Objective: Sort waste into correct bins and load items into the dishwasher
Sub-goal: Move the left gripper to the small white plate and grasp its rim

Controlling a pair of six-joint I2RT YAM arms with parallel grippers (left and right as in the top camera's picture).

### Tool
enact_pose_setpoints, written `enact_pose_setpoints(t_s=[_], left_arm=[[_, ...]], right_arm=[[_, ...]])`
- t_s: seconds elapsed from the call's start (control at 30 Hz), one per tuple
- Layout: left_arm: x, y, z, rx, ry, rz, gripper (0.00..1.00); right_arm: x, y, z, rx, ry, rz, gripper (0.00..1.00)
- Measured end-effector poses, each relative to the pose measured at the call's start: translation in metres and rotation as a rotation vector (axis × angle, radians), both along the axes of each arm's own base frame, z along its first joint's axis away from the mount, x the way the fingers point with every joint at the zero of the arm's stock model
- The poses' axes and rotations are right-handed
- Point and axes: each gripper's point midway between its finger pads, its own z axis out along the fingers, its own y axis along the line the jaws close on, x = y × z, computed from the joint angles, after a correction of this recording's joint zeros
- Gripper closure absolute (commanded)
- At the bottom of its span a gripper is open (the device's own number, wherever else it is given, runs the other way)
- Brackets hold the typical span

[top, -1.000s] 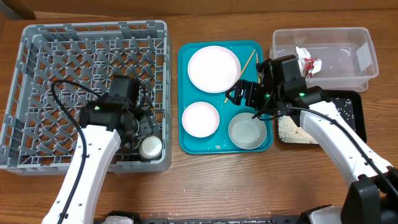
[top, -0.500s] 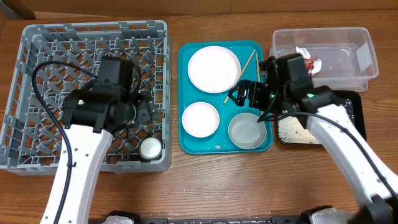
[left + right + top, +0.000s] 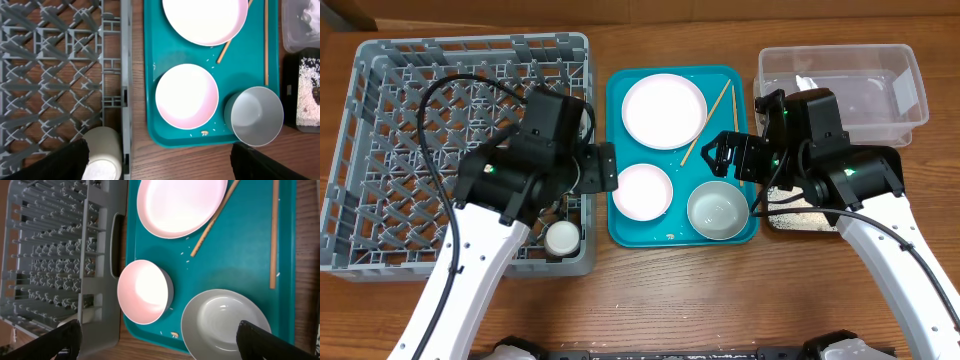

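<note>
The left tool spreads wide, empty, near the small round white-pink plate. The right tool is equally wide, holding nothing.

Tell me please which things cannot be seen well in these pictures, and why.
- Black tray: the left wrist view cuts it off at the right edge. Overhead, the right arm covers most of it.
- Clear tub: overhead, the right arm hides its left end, so what lies there is unclear.
- Cup: in the left wrist view, the bottom edge cuts it off.
</note>
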Motion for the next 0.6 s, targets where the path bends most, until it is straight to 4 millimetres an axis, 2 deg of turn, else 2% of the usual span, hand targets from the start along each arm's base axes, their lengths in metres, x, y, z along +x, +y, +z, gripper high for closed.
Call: enact_pose_setpoints(t_s=[0.6], left_arm=[[0.023,-0.013,-0.036,0.023,0.074,-0.011,0.1]], right_arm=[[0.0,-0.002,-0.001,-0.012,0.0,-0.008,0.0]])
